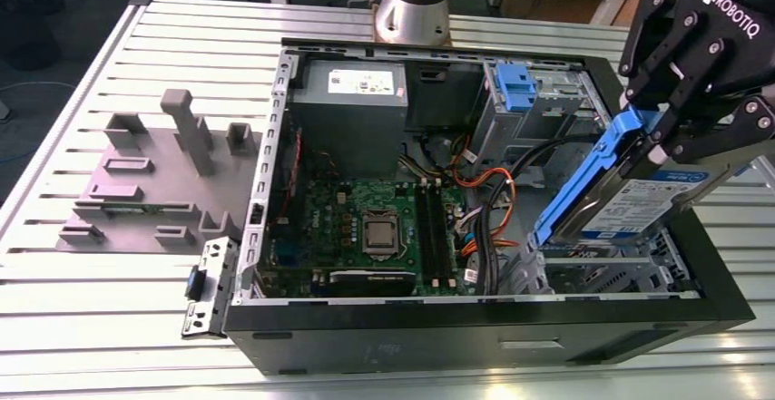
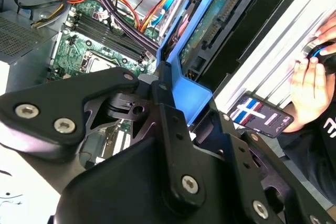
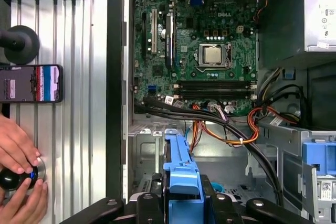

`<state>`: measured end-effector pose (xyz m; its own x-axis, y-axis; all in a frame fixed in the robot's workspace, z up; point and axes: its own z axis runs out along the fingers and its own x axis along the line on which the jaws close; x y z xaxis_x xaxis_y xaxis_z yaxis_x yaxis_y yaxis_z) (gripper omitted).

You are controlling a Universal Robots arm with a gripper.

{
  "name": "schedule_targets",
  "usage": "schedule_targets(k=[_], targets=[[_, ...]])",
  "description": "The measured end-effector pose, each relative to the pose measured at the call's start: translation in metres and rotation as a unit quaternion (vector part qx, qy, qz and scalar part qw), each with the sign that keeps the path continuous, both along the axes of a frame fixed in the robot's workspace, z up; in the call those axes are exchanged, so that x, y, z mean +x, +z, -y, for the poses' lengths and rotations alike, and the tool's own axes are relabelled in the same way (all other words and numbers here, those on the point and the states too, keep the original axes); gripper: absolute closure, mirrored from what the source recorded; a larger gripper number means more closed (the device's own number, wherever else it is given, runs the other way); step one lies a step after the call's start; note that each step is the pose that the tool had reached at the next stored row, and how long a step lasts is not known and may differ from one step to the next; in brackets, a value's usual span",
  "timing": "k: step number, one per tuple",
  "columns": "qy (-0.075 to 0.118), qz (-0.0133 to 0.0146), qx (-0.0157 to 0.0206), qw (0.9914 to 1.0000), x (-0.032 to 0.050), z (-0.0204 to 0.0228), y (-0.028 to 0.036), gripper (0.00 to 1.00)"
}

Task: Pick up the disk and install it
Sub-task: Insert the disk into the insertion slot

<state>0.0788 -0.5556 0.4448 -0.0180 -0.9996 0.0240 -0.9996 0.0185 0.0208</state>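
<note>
The disk [image 1: 632, 204], a silver-grey drive with a white-and-blue label and blue carrier rails, hangs tilted over the open computer case [image 1: 485, 332] at the exterior view's right. It sits just above the metal drive cage [image 1: 605, 268] in the case's near right corner. My gripper [image 1: 673, 137] is shut on the disk's upper end. In the second wrist view the black fingers [image 2: 160, 103] clamp the blue rail [image 2: 185, 85]. In the first wrist view the disk [image 3: 181, 174] points edge-on into the case, with the gripper [image 3: 181, 204] around it.
Inside the case lie the motherboard [image 1: 376, 223], a bundle of cables [image 1: 485, 196], the grey power supply [image 1: 351, 101] and a blue bracket [image 1: 515, 87]. A grey fixture [image 1: 158, 182] stands on the slatted table. A person's hands [image 3: 18, 182] and a phone [image 3: 31, 83] lie beside the case.
</note>
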Motion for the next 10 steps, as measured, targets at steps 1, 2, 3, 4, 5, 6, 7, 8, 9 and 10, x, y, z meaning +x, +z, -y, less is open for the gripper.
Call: schedule_targets(k=[1,2,3,4,5,6,7,8,9,10], targets=[[0.000,0.0009,-0.0002,1.00000,0.0000,0.0000,0.0001,0.64],[0.000,0.0023,-0.0002,1.00000,-0.0001,0.0000,0.0001,0.64],[0.000,0.0040,-0.0001,0.99999,-0.0001,0.0000,0.0000,0.64],[0.000,0.0055,-0.0002,0.99998,0.0000,0.0000,-0.0001,0.64],[0.000,0.0063,-0.0001,0.99998,0.0000,0.0000,-0.0004,0.64],[0.001,0.0066,-0.0001,0.99998,0.0000,-0.0001,-0.0007,0.64],[0.000,0.0069,-0.0002,0.99998,-0.0001,0.0000,-0.0011,0.64],[0.001,0.0071,-0.0002,0.99997,-0.0001,0.0000,-0.0016,0.64],[0.001,0.0074,-0.0002,0.99997,-0.0001,0.0002,-0.0022,0.64],[0.001,0.0077,-0.0001,0.99997,-0.0001,0.0004,-0.0028,0.64]])
